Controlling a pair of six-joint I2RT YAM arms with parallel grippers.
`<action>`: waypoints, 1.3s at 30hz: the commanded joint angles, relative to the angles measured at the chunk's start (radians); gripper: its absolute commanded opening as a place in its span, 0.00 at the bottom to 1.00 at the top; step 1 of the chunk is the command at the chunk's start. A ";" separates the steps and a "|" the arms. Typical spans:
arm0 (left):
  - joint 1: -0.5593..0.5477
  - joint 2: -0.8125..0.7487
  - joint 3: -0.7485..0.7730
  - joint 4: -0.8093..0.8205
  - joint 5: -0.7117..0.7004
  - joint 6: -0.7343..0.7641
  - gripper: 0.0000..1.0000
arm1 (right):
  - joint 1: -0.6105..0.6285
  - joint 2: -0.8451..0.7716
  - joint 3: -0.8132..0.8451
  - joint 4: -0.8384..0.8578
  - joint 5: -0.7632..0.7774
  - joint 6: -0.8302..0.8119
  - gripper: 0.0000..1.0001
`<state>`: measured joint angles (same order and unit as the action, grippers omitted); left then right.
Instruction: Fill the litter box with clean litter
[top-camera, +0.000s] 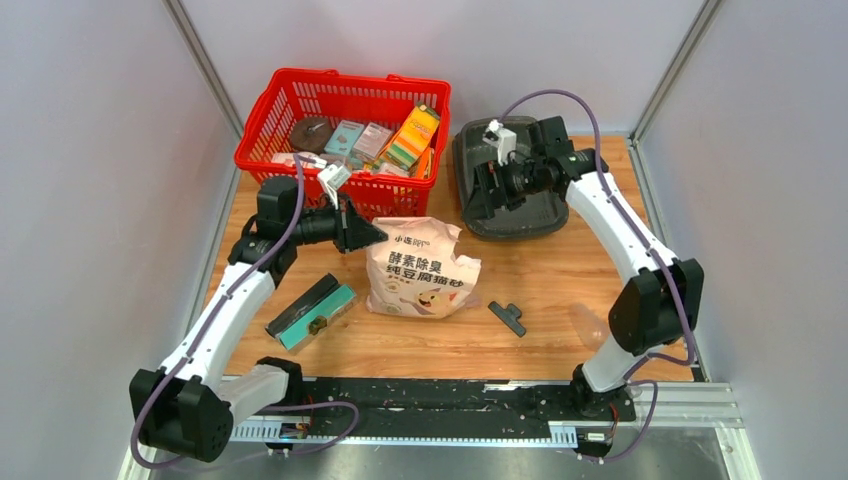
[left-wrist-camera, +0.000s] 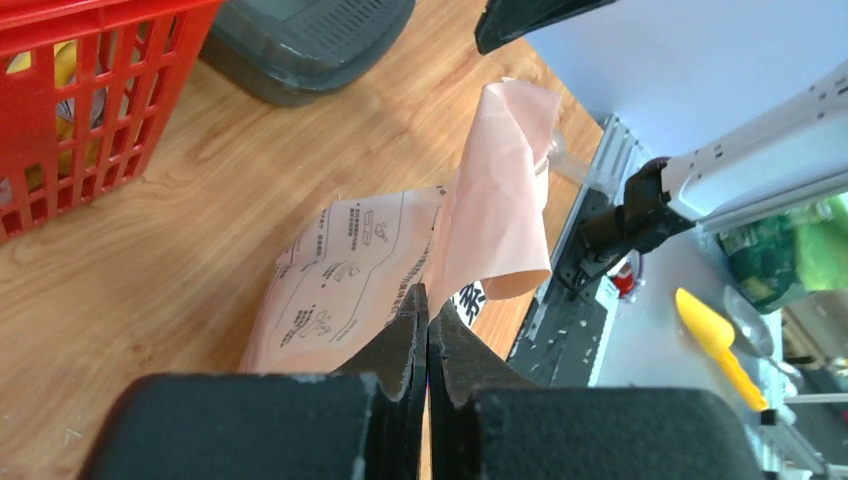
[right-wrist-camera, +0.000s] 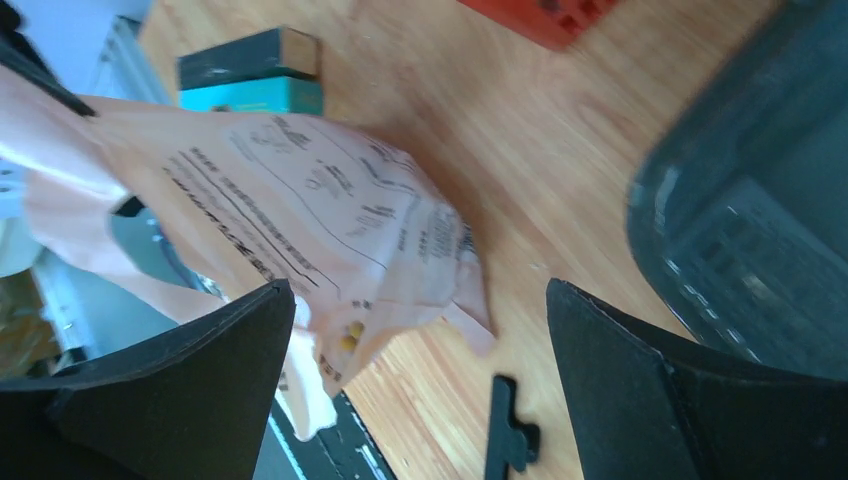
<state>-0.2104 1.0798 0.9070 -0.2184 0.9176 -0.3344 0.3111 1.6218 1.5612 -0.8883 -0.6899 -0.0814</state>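
To lift cleanly we want a firm pinch and a second hold before tipping: the left gripper (left-wrist-camera: 427, 310) is clamped on the far-left corner of the pinkish-beige printed litter bag (top-camera: 420, 270), while the dark grey rectangular plastic litter box (top-camera: 530, 218) lies just beyond the bag's far-right corner, and the right gripper (right-wrist-camera: 415, 290) hangs there wide apart and empty.

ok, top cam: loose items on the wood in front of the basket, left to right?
Teal-and-black box → pinkish litter bag → small black T-shaped piece.
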 joint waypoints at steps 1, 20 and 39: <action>0.000 -0.044 0.041 0.014 0.060 0.132 0.00 | 0.042 0.055 0.074 0.100 -0.311 0.027 1.00; -0.010 0.015 0.260 -0.313 -0.016 0.415 0.42 | 0.194 0.171 0.279 -0.174 -0.306 -0.484 0.00; -0.244 0.138 0.503 -0.639 -0.237 1.124 0.64 | 0.304 0.173 0.540 -0.209 -0.226 -0.554 0.00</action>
<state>-0.4370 1.2266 1.4361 -0.8722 0.7227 0.6891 0.6102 1.8168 2.0163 -1.1671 -0.8536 -0.6529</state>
